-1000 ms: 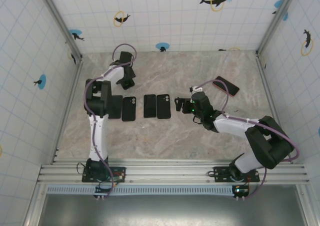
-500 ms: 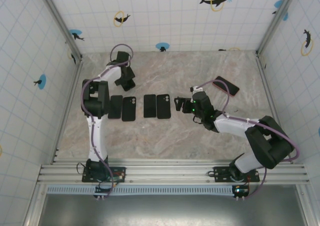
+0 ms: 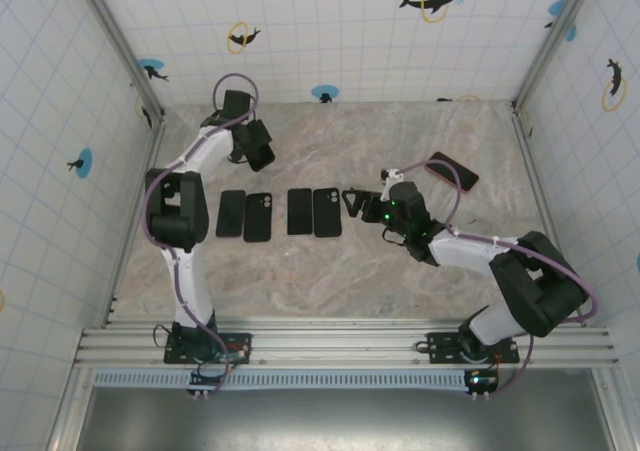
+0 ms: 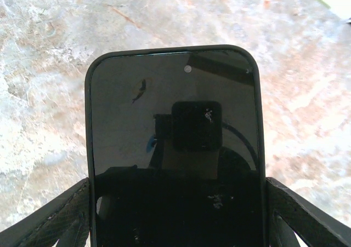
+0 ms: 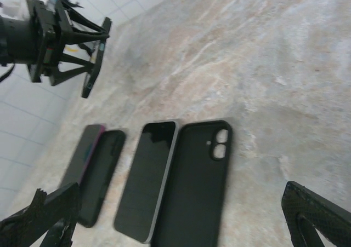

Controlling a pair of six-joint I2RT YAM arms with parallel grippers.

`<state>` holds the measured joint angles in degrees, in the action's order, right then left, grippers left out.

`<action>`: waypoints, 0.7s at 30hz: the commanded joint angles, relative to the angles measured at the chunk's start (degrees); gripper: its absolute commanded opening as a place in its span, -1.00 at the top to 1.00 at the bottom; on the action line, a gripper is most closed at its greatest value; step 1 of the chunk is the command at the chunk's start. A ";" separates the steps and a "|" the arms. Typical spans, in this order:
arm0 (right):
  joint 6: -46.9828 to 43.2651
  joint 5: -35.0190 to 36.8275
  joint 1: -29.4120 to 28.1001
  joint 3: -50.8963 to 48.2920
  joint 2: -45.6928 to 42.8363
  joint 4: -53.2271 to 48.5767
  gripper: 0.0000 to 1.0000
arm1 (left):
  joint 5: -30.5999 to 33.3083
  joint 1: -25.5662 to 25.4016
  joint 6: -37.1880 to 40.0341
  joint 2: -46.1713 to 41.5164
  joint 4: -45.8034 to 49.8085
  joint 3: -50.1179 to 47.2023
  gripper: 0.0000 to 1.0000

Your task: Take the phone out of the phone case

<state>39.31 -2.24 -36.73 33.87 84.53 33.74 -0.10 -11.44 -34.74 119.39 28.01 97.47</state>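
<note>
Clamping the cased phone (image 4: 174,148) across its lower half with the left gripper (image 3: 257,149), fingers (image 4: 55,219) pressed on both long edges, screen facing the wrist camera; carried clear of the table (image 3: 400,131) toward the back left, likely so as to leave the case rim exposed and reachable from the other side. Not yet stripped of its case, judging by the dark rim round the glass. Waiting with the right gripper (image 3: 350,201) spread wide and empty, low over the marble just beside a row of 4 dark slabs (image 3: 280,214), seemingly 2 bare phones each next to an empty case, the nearest case (image 5: 192,187) showing its camera cutout. Ignoring a 5th handset (image 3: 452,171) lying apart at the back right. Against 1 second earlier: swung the left arm farther toward the back wall, uncovering the leftmost slab; eased the right gripper slightly nearer the row; left all 4 slabs where they lay
</note>
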 commanded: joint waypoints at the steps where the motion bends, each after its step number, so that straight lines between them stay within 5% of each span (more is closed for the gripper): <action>1: 4.48 -4.16 0.04 -1.43 -0.34 9.73 -0.89 | -3.74 -0.97 -1.05 -4.63 -2.35 -2.63 -0.05; 21: 13.20 -10.92 -4.57 7.68 11.18 17.93 -0.52 | -7.68 -12.36 -6.18 -21.33 -11.99 -20.38 -0.04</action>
<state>51.40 -12.47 -40.71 38.89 94.28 48.66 -7.09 -22.57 -39.38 100.82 19.46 77.87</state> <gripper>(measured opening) 0.767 0.767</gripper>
